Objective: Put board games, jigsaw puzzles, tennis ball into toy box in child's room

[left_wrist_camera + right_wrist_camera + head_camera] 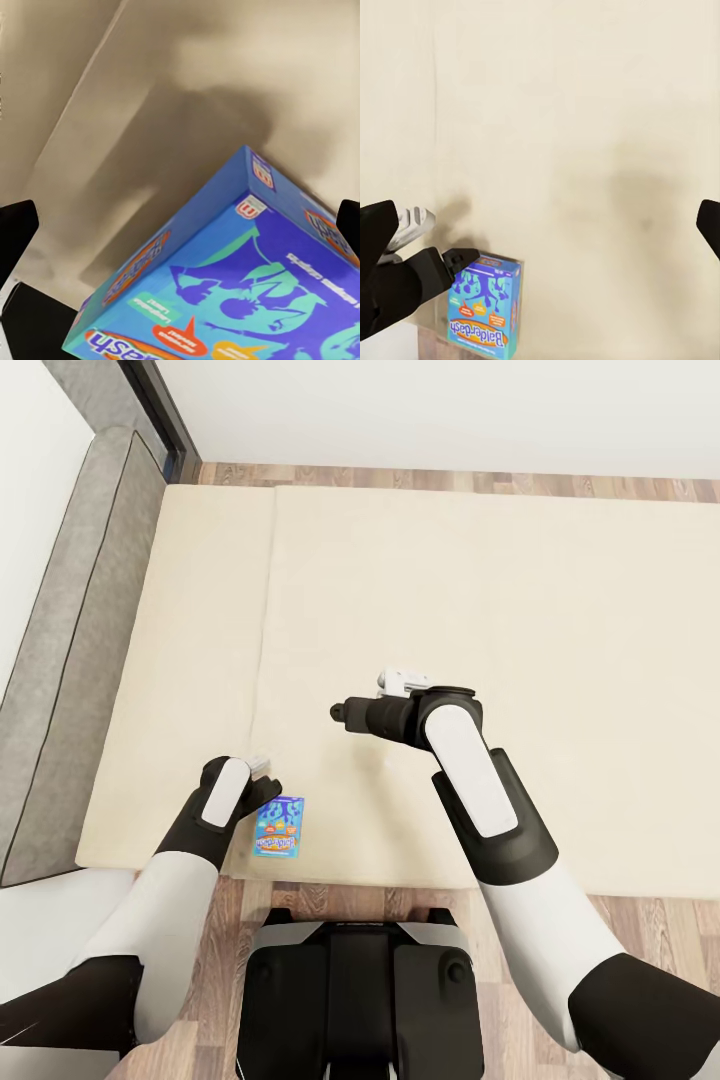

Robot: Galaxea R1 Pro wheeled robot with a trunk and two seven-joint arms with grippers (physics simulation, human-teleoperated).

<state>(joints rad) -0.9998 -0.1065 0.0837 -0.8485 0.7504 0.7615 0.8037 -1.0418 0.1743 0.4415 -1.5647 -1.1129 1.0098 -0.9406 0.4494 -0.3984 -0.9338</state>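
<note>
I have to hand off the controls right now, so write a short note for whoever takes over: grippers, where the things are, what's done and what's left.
Left gripper: open, right at the small blue game box, which sits close between its fingers in the left wrist view; no grip visible.
Right gripper: open, empty, hovering over the bed.
Things: the blue box lies near the bed's front edge, in front of the robot.
Done: nothing confirmed from here.
Left: grasp the blue box and carry it to the toy box; the other toys are still to be checked.
</note>
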